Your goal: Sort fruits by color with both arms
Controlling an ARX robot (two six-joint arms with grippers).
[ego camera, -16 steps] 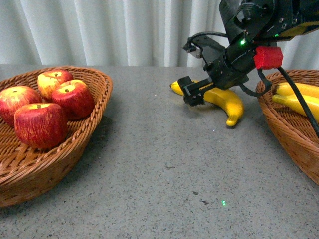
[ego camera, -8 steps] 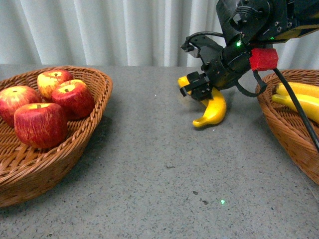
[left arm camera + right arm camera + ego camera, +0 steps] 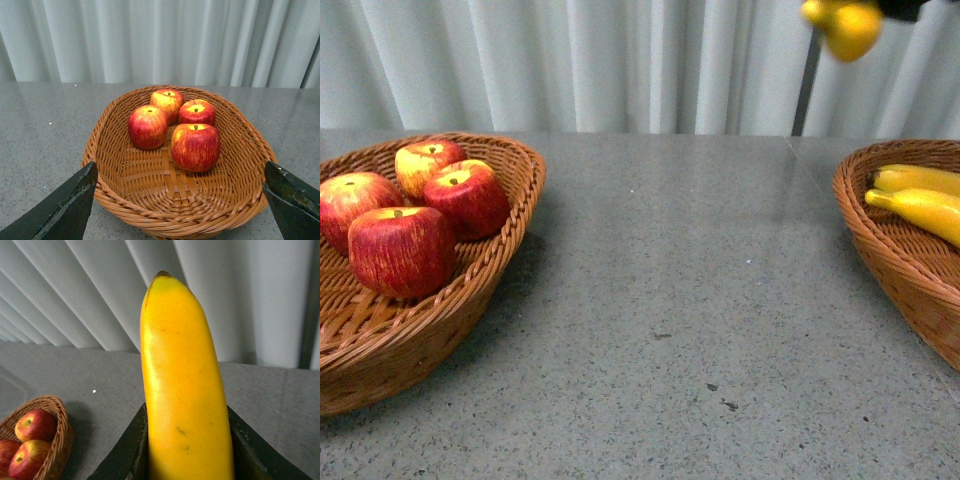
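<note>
My right gripper (image 3: 186,450) is shut on a yellow banana (image 3: 181,385) with a brown tip, held high above the table. In the front view only the banana's blurred end (image 3: 842,22) shows at the top right edge; the gripper itself is cut off there. Several red apples (image 3: 402,250) streaked yellow lie in the left wicker basket (image 3: 490,290). Two bananas (image 3: 920,205) lie in the right wicker basket (image 3: 880,260). My left gripper (image 3: 182,205) is open, its dark fingers (image 3: 67,207) on either side of the apple basket's near rim (image 3: 175,220), above it. The apples (image 3: 195,145) sit in that basket.
Grey speckled table (image 3: 680,300) lies between the two baskets. A white pleated curtain (image 3: 570,60) hangs behind the table. The apple basket (image 3: 47,440) shows low in the right wrist view.
My right gripper has lifted the banana off the table, up and to the right, nearly out of the front view. The baskets and the apples have not moved.
</note>
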